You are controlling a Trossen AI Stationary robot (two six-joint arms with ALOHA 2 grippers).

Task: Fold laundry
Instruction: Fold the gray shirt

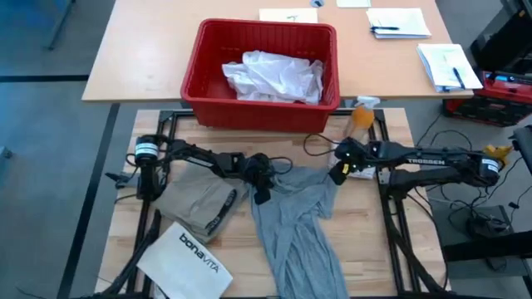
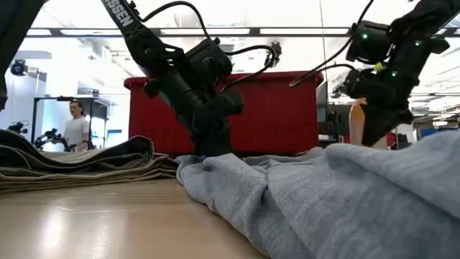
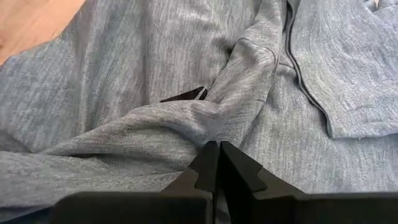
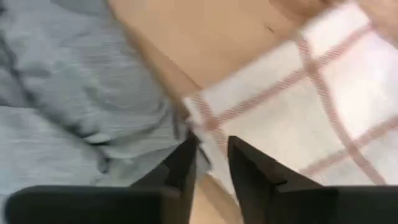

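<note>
**Grey shirt next — still a heap**

The grey shirt (image 1: pixel 293 220) lies rumpled in the middle of my table, long and twisted, not flat yet. To its left sits the tan piece (image 1: pixel 196 202), and it looks folded already — a neat flat stack. The white shirt (image 1: pixel 274 76) is bunched up in the red bin (image 1: pixel 205 46) at the back, not touched. So I think one piece is done, one is just begun, and one waits.

My left claw (image 1: pixel 260 193) is down on the top left edge of the grey shirt. Its fingers (image 3: pixel 208 163) are pressed together, and a ridge of grey cloth meets their tips. I think I have pinched a fold, but I cannot see cloth between them for sure.

My right claw (image 1: pixel 338 174) is at the top right edge of the same shirt. Its fingers (image 4: pixel 180 165) stand a little apart — a small gap, holding nothing. Below them I see the shirt's edge and a white checked cloth (image 4: pixel 298 118) beside it.

The white bag (image 1: pixel 184 257) lies at the front left, near the tan piece.
</note>
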